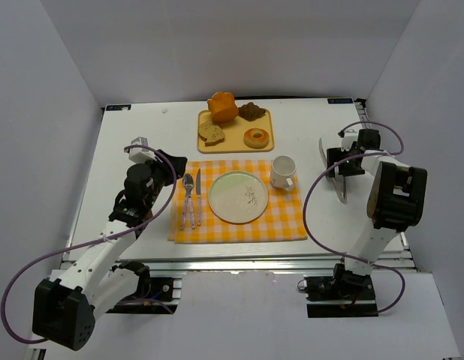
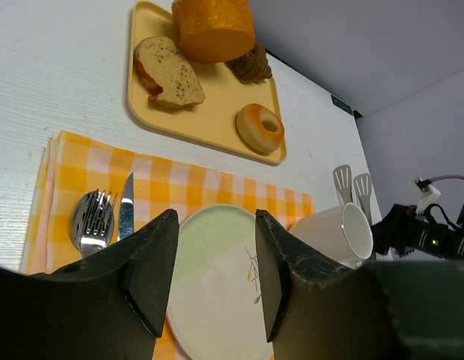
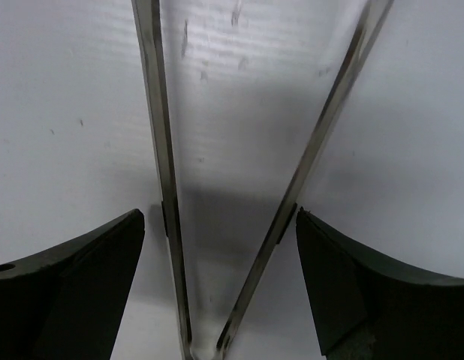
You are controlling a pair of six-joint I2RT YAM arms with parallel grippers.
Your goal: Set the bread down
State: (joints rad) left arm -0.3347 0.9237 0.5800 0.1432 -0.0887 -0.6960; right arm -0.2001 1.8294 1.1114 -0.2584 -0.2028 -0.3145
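Left gripper [image 1: 174, 166] [image 2: 215, 247] is spread open with nothing in it, hanging high over the left edge of the yellow checked placemat [image 1: 284, 217] [image 2: 74, 169]. From its wrist cam you look straight out between the two dark fingers [image 2: 153, 277] at the pale green plate [image 1: 217, 196] [image 2: 209, 255]. A fork [image 1: 188, 199] [image 2: 93, 217] and a knife [image 1: 197, 195] [image 2: 125, 210] lie side by side on the cloth just left of that plate. A white mug [image 1: 283, 171] [image 2: 329, 229] stands at the plate's far right.

Right gripper [image 1: 339, 163] [image 3: 220, 217] is off on the bare white table to the right of the placemat, jaws wide apart. The metal tongs [image 1: 341, 189] [image 2: 342, 182] [image 3: 161, 112] run right between them. Both tong arms fan out in a V away from the wrist cam. The right-hand arm sits really close to its finger, but honestly I can't tell if either finger is touching metal.

The bread [image 1: 211, 133] [image 2: 170, 73] is on the yellow tray [image 1: 263, 146] [image 2: 209, 127] beyond the placemat, in the tray's near-left part, well apart from both grippers. It lies pretty much flat, speckled crumb up. Right behind it is a chunky orange loaf [image 1: 223, 106] [image 2: 213, 28]. A dark brown pastry [image 1: 251, 112] [image 2: 251, 64] is at the tray's far right, and a glazed donut [image 1: 256, 137] [image 2: 260, 127] is at the near right.
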